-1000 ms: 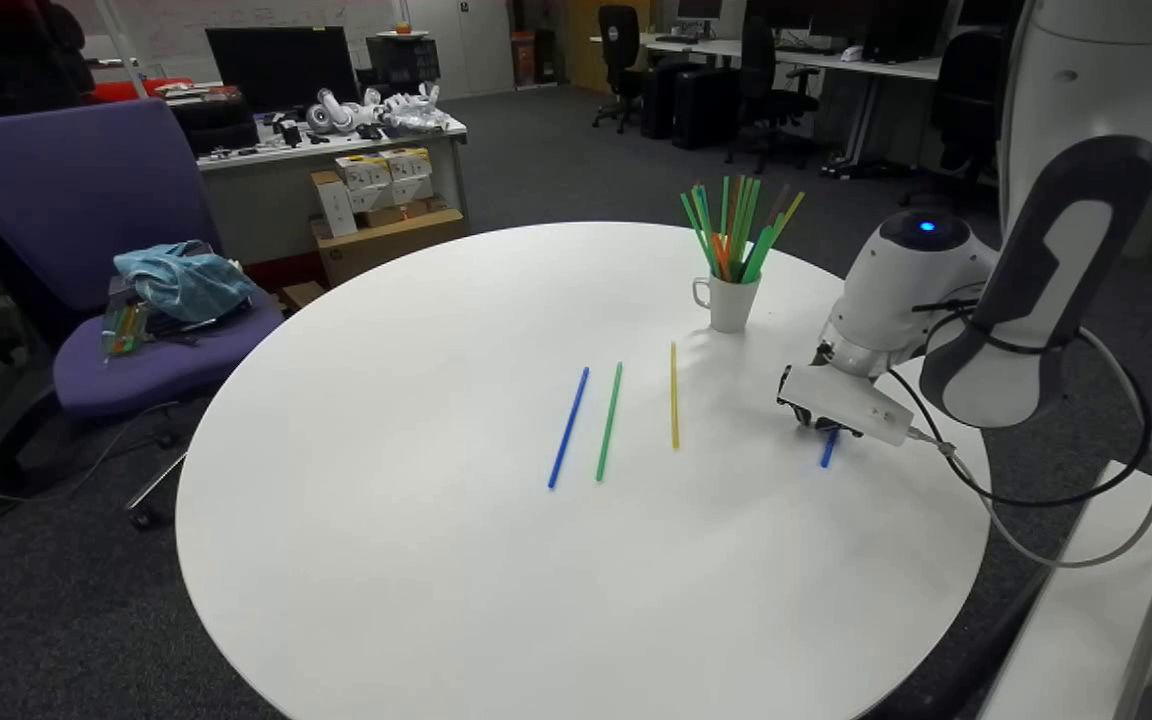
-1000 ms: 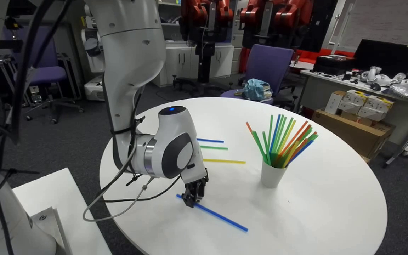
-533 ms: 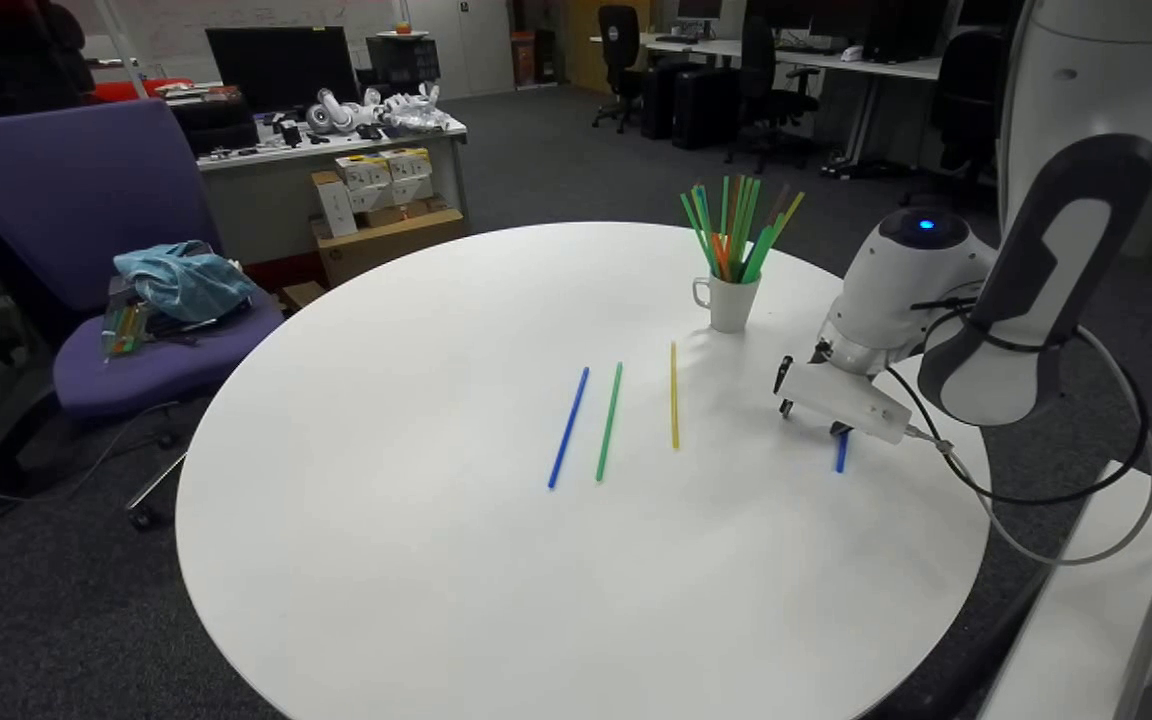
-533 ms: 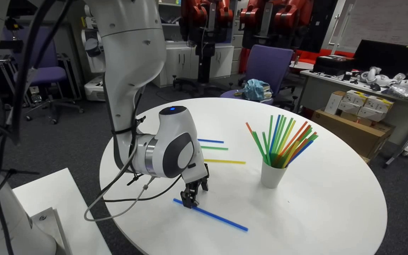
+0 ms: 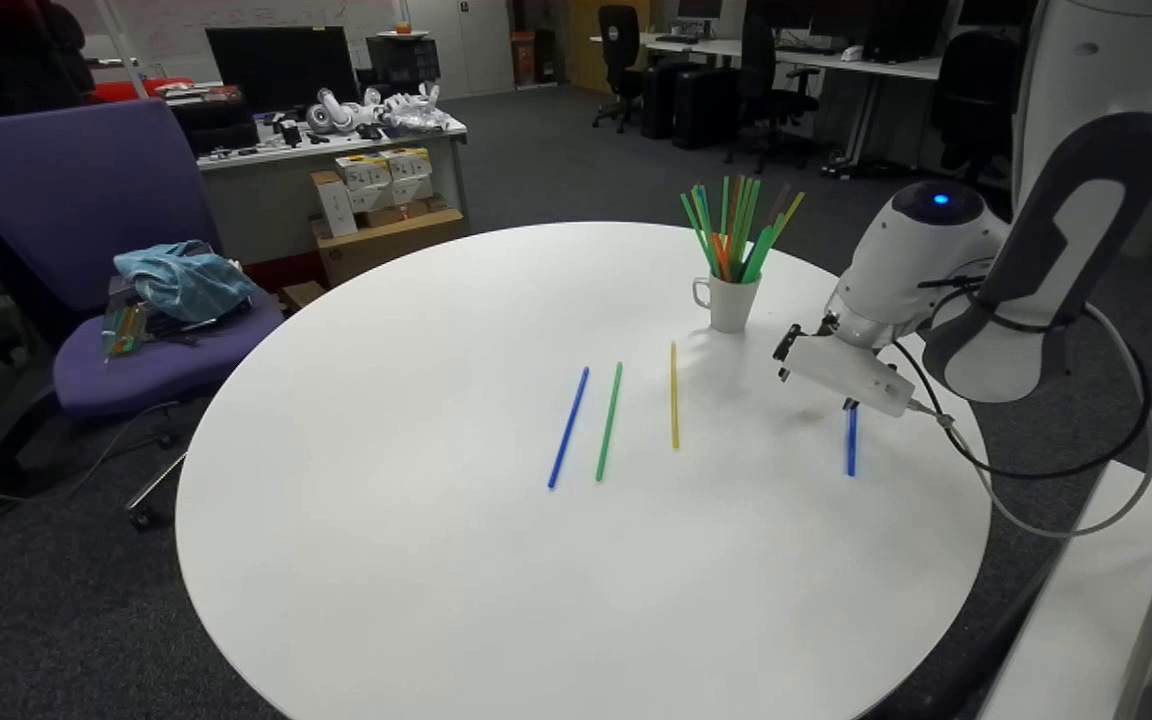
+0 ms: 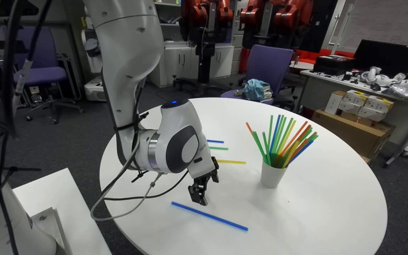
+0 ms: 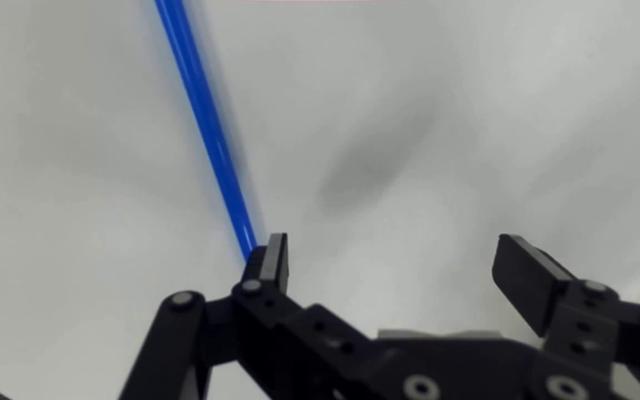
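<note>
My gripper (image 7: 392, 239) stands wide open just above the table, with nothing between its fingers. A blue straw (image 7: 209, 122) lies outside the left finger in the wrist view, and its lower end is hidden behind that finger. In an exterior view the same blue straw (image 6: 209, 215) rests flat on the table, apart from the raised gripper (image 6: 210, 192). Elsewhere on the table lie a yellow straw (image 5: 675, 395), a green straw (image 5: 609, 422) and another blue straw (image 5: 568, 428), roughly side by side. A white mug (image 5: 731, 305) holds several upright coloured straws.
The round white table (image 5: 386, 560) carries all of these. Cables (image 6: 136, 197) hang in a loop from the arm. A purple chair (image 5: 136, 250) with a blue cloth stands beyond the table, and a lower white surface (image 6: 62, 198) adjoins the arm's base.
The fingers have spread from nearly closed around the blue straw to wide apart. The gripper has risen off the table, leaving the straw there, turned slightly. The mug and other straws stayed put.
</note>
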Available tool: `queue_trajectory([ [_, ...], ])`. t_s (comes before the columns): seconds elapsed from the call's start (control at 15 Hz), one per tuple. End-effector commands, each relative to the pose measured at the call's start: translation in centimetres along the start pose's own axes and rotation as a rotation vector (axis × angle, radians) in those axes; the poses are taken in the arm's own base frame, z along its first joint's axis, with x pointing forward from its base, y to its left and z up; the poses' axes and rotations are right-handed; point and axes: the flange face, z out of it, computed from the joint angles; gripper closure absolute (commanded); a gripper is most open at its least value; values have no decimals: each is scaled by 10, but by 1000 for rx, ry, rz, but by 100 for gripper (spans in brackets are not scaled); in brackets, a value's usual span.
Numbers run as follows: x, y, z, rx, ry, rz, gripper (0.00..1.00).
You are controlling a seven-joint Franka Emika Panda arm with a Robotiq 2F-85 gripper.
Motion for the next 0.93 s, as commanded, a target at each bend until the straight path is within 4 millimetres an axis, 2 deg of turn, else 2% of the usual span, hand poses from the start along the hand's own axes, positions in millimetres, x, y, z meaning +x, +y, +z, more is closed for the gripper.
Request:
queue_trajectory([
  [0.0,18,-4,-34,74,37,6,0],
  [0.2,12,7,-41,57,14,-36,0],
  [0.4,-17,33,-44,21,-75,-183,0],
  [0.6,-43,65,-31,-66,-163,-299,0],
  [0.73,-44,83,-18,-160,-196,-309,0],
  [0.87,-27,87,-17,-221,-188,-311,0],
])
